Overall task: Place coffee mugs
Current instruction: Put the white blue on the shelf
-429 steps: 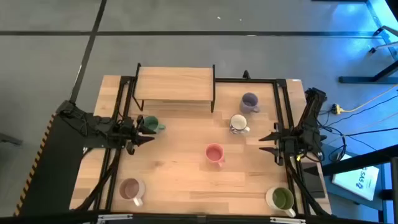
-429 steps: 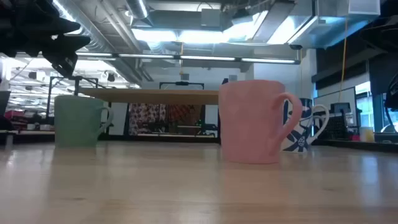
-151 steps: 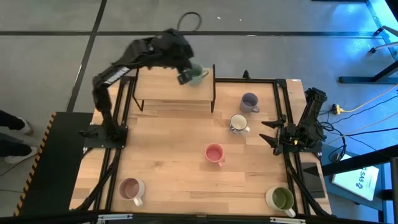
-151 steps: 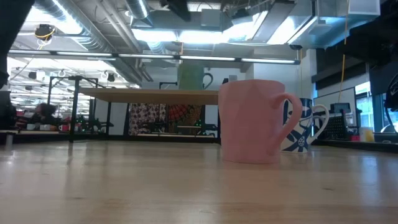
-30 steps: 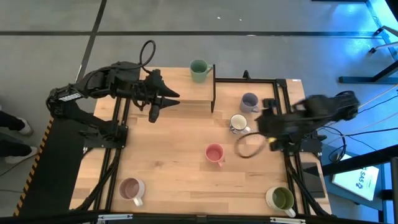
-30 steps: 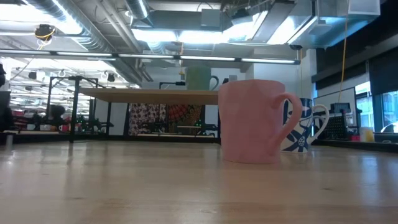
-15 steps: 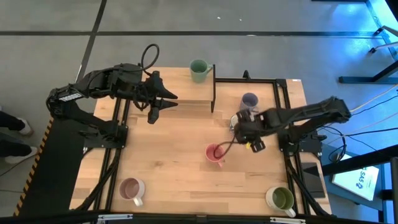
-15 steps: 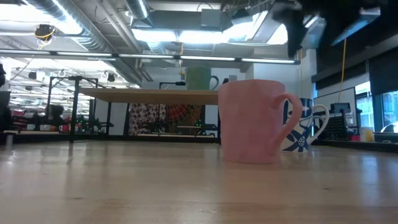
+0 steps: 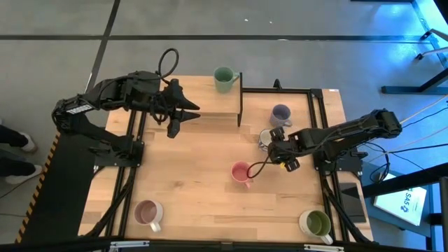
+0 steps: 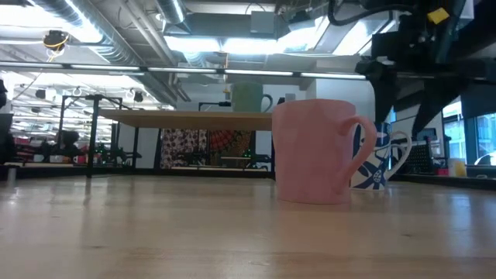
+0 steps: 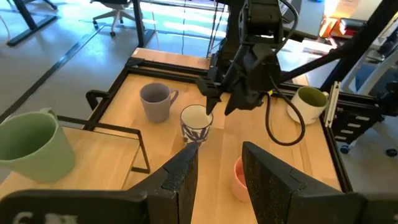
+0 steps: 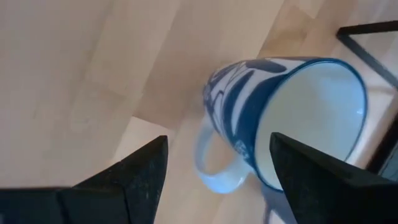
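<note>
On your far left, the left claw (image 9: pixel 183 115) hangs over the front edge of the raised wooden shelf (image 9: pixel 192 91), its fingers a little apart and holding nothing. The green mug (image 9: pixel 224 79) stands upright on the shelf's back right corner, well apart from that claw. Down at the near left corner of the surface (image 9: pixel 203 192) sits the beige-pink mug (image 9: pixel 147 212), upright, with neither claw near it.

Toward the middle, the pink mug (image 9: pixel 241 173) stands upright on the surface, with a dark cable drooping across its right side. Just right of it and slightly farther back, the right claw (image 9: pixel 271 142) hovers directly over the white mug with the blue pattern (image 12: pixel 283 118). Your right wrist view shows both fingers (image 12: pixel 130 174) spread wide, the mug's body and handle lying between them below; whether either finger touches the mug, you cannot tell.

Behind that, the lavender mug (image 9: pixel 281 114) stands upright, near the right claw but clear of it. At the near right corner stands the cream mug with the olive inside (image 9: pixel 316 224).
</note>
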You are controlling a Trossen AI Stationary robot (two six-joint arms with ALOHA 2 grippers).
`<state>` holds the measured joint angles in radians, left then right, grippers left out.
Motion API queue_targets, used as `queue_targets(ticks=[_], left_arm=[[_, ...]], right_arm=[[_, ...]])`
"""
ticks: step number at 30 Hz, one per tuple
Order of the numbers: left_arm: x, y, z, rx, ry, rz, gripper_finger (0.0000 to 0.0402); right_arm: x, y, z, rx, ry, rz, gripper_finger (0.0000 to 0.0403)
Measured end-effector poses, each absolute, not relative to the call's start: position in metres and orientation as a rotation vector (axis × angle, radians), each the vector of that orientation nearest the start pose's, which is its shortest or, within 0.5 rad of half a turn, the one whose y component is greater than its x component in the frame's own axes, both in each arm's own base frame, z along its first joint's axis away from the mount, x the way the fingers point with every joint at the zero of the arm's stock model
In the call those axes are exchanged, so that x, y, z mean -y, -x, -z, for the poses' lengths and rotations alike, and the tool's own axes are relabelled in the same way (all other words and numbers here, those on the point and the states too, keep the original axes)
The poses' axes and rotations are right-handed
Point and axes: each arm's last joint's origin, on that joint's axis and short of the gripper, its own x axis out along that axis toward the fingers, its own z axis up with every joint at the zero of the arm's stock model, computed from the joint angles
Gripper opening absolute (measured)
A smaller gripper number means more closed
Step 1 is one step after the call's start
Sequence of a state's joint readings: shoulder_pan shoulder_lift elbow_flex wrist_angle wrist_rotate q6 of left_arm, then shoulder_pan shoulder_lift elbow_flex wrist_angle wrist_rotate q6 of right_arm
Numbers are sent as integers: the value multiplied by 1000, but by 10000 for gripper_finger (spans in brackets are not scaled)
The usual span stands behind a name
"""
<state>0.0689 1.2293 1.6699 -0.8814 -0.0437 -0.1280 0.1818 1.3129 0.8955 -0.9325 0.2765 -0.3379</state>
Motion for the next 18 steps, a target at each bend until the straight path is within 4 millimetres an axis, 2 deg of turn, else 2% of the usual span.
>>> queue_targets(ticks=[9,14,18], left_arm=[[-16,-214,-470,-434,131,-139,119],[-16,-214,-470,-433,132,-139,119],[-16,-214,-470,-432,145,-157,119]], right_arm=[[-24,-224,-222,-1307,642,-158,269],[-13,-224,-222,-1324,594,-125,269],[-12,-225,-226,-1268,469,-24,269]])
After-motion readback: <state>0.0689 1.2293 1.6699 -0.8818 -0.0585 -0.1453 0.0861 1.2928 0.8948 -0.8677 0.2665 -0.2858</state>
